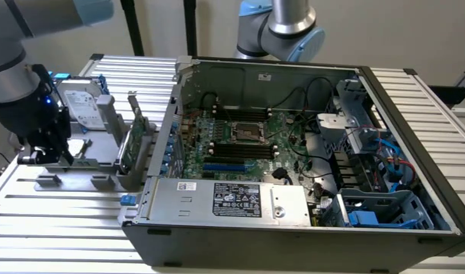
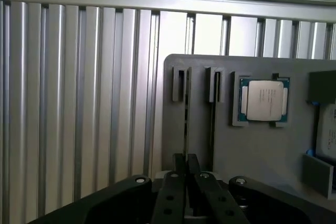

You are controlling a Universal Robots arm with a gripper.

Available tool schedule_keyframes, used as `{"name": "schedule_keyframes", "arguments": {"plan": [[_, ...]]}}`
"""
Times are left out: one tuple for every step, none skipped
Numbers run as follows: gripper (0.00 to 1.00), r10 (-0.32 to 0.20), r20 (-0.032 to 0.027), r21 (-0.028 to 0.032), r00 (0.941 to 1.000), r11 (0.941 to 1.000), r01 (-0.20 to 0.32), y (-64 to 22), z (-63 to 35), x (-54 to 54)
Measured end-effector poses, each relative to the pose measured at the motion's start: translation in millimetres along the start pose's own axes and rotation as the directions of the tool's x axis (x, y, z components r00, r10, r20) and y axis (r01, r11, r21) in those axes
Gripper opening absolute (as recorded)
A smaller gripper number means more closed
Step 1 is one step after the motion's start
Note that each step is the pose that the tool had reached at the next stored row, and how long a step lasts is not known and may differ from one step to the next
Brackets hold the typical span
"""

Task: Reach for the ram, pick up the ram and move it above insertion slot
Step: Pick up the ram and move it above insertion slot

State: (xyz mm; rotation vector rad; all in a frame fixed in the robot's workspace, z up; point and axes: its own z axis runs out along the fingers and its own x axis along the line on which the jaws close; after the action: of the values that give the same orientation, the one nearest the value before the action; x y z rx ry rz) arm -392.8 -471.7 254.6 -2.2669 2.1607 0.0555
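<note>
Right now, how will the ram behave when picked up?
The ram looks thin, standing on edge in the gray holder, so probably light and rigid. Such a narrow edge could tilt in the gripper if gripped off-centre.

Even, bright light — glare on the ribbed table [image 2: 173, 35].

thin ram [image 2: 185, 129], edge-on, seemingly standing upright
</note>
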Motion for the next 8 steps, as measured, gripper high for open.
{"name": "schedule_keyframes", "arguments": {"plan": [[0.14,0.0,-0.0002,-0.0001,1.0,1.0,0.0,-0.2,-4.7,-0.1],[0.14,0.0,-0.0001,-0.0001,1.0,1.0,0.0,-0.6,-9.0,-0.2],[0.14,0.0,0.0,-0.0001,1.0,1.0,0.0,-1.0,-13.4,-0.3],[0.14,0.0,-0.0001,-0.0001,1.0,1.0,0.0,-1.9,-18.0,-0.4],[0.14,0.0,-0.0001,-0.0001,1.0,1.0,0.0,-3.3,-22.7,-0.5],[0.14,0.0,0.0,0.0,1.0,1.0,0.0,-5.5,-27.2,-0.6],[0.14,0.0,0.0,-0.0001,1.0,1.0,0.0,-8.2,-31.8,-0.6],[0.14,0.0,0.0,0.0,1.0,1.0,0.0,-11.7,-36.6,-0.6]]}}
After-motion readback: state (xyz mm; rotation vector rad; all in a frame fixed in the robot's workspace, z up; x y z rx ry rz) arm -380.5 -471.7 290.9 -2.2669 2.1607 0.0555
